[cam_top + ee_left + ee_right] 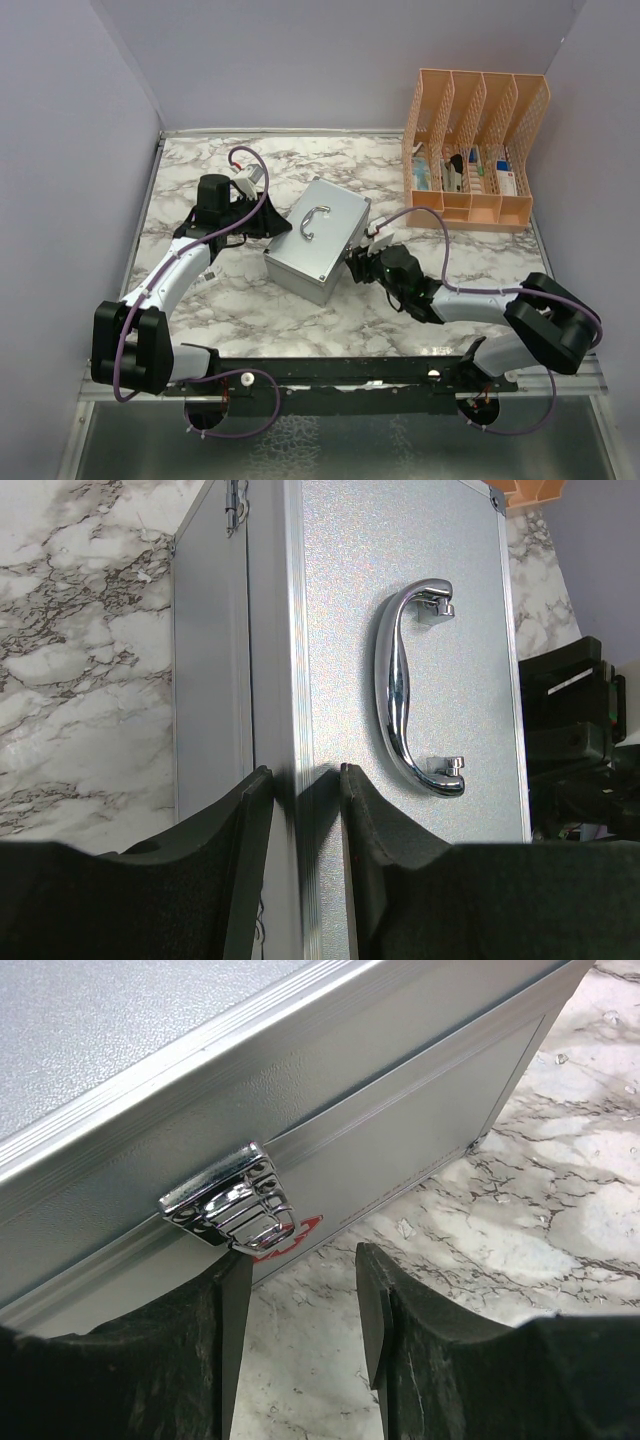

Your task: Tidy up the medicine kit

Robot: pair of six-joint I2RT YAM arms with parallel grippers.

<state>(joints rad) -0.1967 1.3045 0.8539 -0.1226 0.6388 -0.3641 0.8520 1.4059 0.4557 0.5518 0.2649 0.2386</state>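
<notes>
The closed grey medicine kit (318,240) sits slightly turned at the centre of a marble table (250,310), its silver handle (405,685) on top. The left gripper (306,775) straddles the kit's top rear edge with its fingers narrowly parted; whether they pinch it cannot be told. The right gripper (300,1260) is at the kit's front, fingers open and empty, the left finger just beside a chrome latch (228,1205). A peach organizer (475,150) stands at the far right.

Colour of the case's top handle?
Shiny chrome silver handle; shows best in the left wrist view.
</notes>
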